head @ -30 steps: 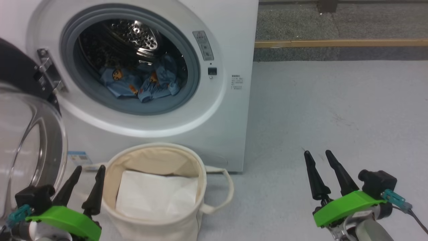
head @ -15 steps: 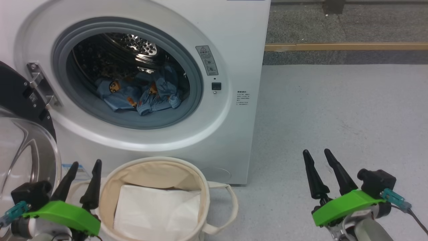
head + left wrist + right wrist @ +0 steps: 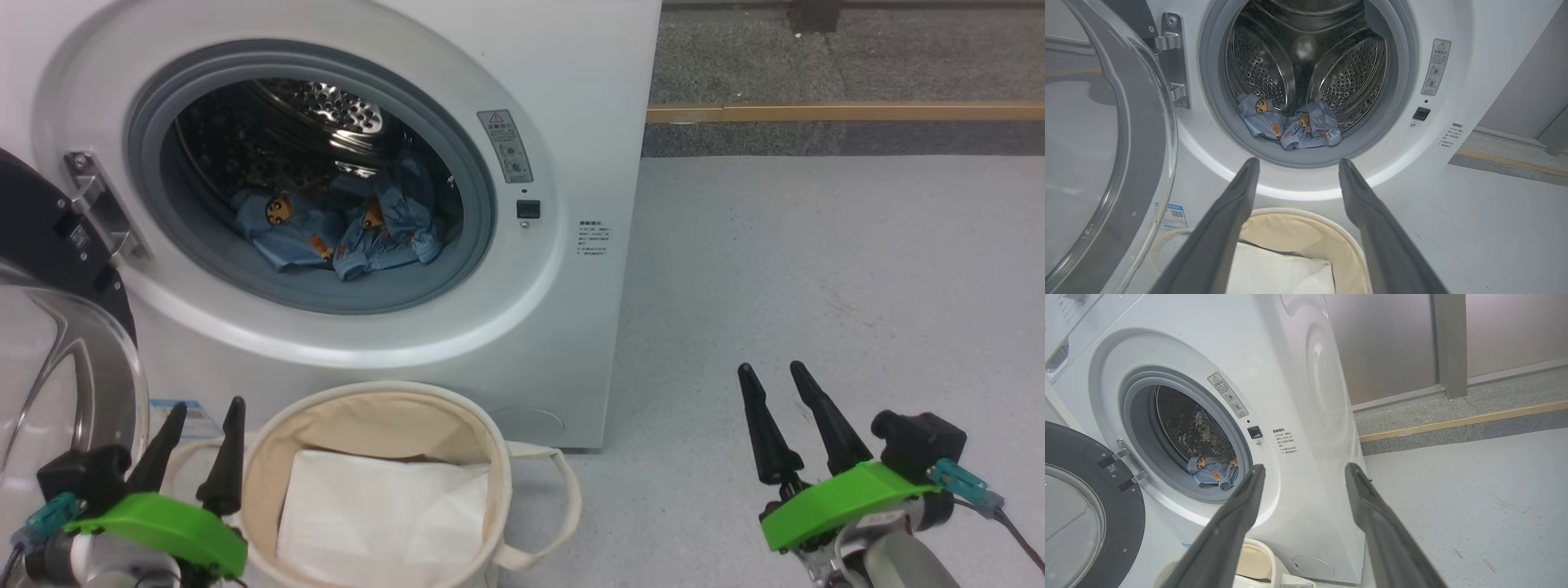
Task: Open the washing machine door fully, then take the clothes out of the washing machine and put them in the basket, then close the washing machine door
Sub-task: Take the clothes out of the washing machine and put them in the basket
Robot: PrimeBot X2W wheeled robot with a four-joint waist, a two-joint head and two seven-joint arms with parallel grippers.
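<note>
Washing machine (image 3: 571, 98): white, smooth front, grey rubber seal, perforated steel drum. Door (image 3: 37, 220): glossy black rim, bulging clear glass, swung wide to the left. Clothes (image 3: 343, 233): soft light-blue fabric with orange-brown figures, crumpled low in the drum. Basket (image 3: 371, 396): round cream canvas, looped handles, white liner, on the floor (image 3: 816, 269) below the opening. Left pincer (image 3: 208, 404): fingers spread, holding nothing, just beside the basket. Right pincer (image 3: 770, 367): likewise, well apart to the right. Step judged: door opened, unloading not begun. Next: reach into the drum and pinch the limp fabric.
</note>
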